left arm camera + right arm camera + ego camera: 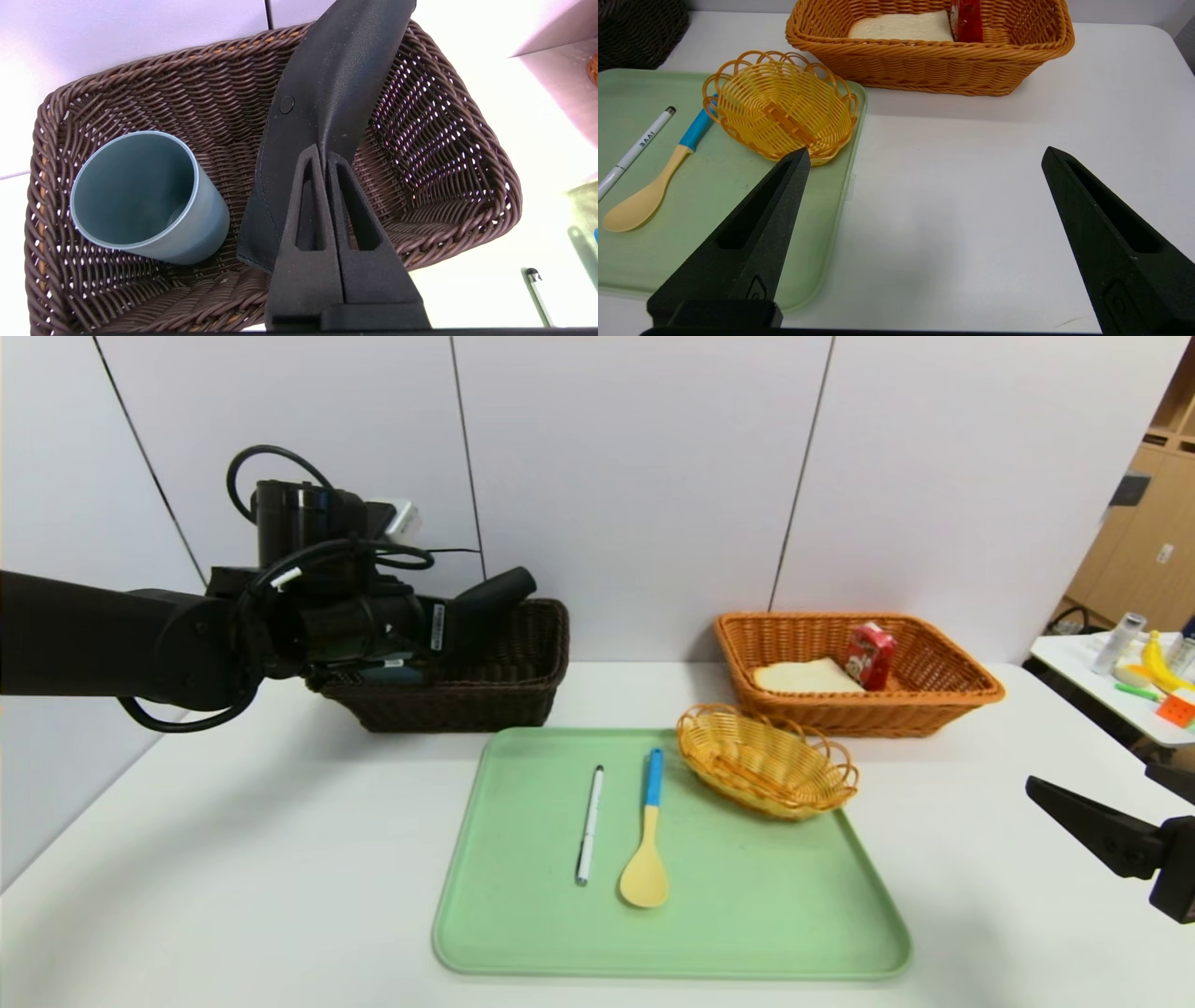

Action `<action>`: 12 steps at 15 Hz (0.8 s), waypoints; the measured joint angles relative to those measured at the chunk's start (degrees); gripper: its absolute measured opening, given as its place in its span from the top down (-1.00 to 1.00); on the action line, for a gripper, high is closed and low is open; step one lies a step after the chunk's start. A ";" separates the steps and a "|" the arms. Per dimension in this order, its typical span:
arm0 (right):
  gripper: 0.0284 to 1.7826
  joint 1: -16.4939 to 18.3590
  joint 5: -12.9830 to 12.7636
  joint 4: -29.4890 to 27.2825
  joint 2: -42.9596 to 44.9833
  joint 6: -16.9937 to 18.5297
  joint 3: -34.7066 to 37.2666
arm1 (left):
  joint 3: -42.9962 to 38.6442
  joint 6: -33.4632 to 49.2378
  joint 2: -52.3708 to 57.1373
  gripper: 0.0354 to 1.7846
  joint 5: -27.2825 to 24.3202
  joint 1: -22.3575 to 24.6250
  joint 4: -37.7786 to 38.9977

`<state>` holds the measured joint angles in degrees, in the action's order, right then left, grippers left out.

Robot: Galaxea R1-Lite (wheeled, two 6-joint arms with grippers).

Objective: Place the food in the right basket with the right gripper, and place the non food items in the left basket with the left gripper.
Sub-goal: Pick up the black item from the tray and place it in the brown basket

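My left gripper is shut on the black oblong case and holds it above the dark brown left basket, which also shows in the left wrist view. The grey-blue cup stands upright inside that basket. The white pen and the yellow spoon with blue handle lie on the green tray. The bread slice and red drink carton sit in the orange-tan right basket. My right gripper is open and empty over the table at the right.
A small oval yellow wicker basket sits on the tray's far right corner. A side table with a banana and small items stands at the far right. White wall panels rise behind the baskets.
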<state>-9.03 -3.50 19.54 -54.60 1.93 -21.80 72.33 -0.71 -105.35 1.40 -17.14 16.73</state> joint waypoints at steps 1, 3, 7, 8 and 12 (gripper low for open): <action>-0.92 0.00 0.00 0.00 0.00 0.00 -0.02 | 0.02 0.00 -0.20 0.99 0.05 0.00 0.57; -0.92 0.00 0.00 -0.04 0.00 0.07 0.09 | -0.02 -0.06 -0.55 0.99 0.02 0.00 1.07; -0.92 0.00 0.48 -0.02 -0.05 0.09 0.17 | -0.13 -0.09 -0.79 0.76 -0.02 0.00 1.11; -0.92 0.00 0.66 -0.02 -0.09 0.09 0.17 | -0.15 0.13 -0.82 0.55 -0.04 0.00 1.22; -0.92 0.00 0.69 -0.06 -0.20 0.07 0.09 | -0.17 0.02 -0.82 -0.04 0.07 0.05 1.62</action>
<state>-9.03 -2.80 19.48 -54.80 2.00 -21.71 72.16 -0.68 -106.17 1.48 -17.09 18.35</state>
